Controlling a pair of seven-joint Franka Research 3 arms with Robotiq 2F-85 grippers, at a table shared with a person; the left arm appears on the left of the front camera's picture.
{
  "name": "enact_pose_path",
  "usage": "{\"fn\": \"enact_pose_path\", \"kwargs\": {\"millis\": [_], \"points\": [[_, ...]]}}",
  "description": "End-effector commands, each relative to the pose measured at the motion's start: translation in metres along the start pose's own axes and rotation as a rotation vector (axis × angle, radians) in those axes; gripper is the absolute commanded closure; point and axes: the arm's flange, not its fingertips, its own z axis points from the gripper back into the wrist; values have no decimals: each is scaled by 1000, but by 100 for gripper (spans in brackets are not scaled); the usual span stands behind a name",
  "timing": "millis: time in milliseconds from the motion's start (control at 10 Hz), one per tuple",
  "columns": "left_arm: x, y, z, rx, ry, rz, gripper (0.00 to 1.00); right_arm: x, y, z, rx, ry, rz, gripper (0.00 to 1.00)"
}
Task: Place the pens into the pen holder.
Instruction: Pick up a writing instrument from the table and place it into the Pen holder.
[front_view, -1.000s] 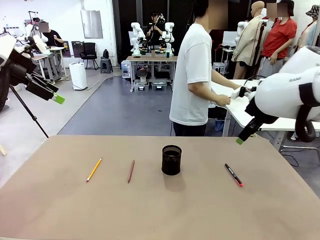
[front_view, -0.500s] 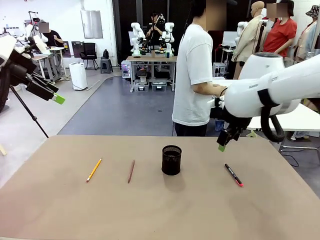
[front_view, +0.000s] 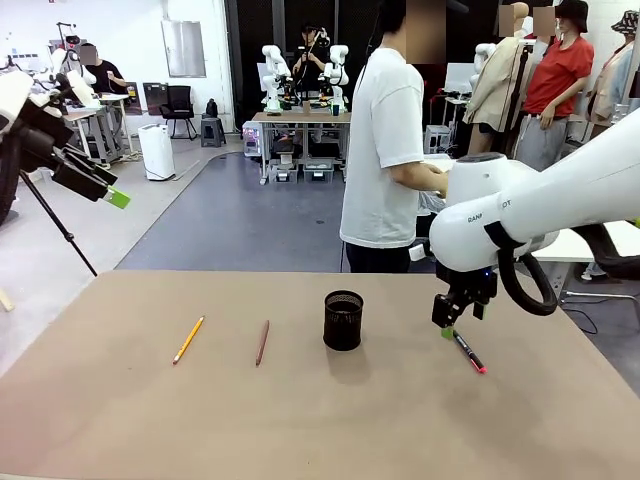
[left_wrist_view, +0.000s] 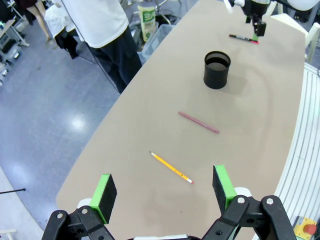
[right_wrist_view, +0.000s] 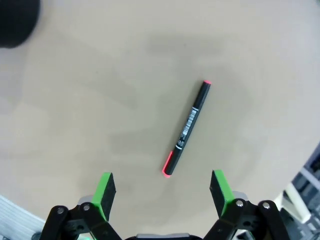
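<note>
Right gripper (right_wrist_view: 161, 187) spread wide, empty; black-red pen (right_wrist_view: 187, 127) just ahead, slightly right. Centre over barrel middle, square jaws, descend.

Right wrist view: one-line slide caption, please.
Right arm's open fingers hover over the black-and-red pen lying on the tan table.

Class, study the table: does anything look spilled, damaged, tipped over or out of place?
Nothing stands out. The pen holder stands upright; the yellow pencil, brown pencil and black-red pen lie flat on the table, not yet inside it.
</note>
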Motion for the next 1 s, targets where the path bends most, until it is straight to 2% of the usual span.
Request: {"fn": "enact_pose_path", "kwargs": {"millis": [0, 100, 200, 300, 500, 600, 700, 900], "points": [[0, 1, 0, -6, -16, 0, 0, -13, -11, -7, 31, -32, -111, 0], [0, 1, 0, -6, -16, 0, 0, -12, -21, -13, 92, -77, -109, 0], [0, 1, 0, -6, -16, 0, 0, -11, -24, -13, 83, -151, -96, 0], [0, 1, 0, -6, -16, 0, 0, -9, -18, -10, 47, -13, -82, 0], [0, 1, 0, -6, -16, 0, 0, -9, -18, -10, 47, -13, -82, 0], [0, 1, 0, -6, -16, 0, 0, -10, -21, -12, 64, -46, -103, 0], [0, 1, 0, -6, -16, 0, 0, 8, -14, -20, 79, -77, -168, 0], [0, 1, 0, -6, -16, 0, 0, 29, -11, -31, 106, -143, -192, 0]]}}
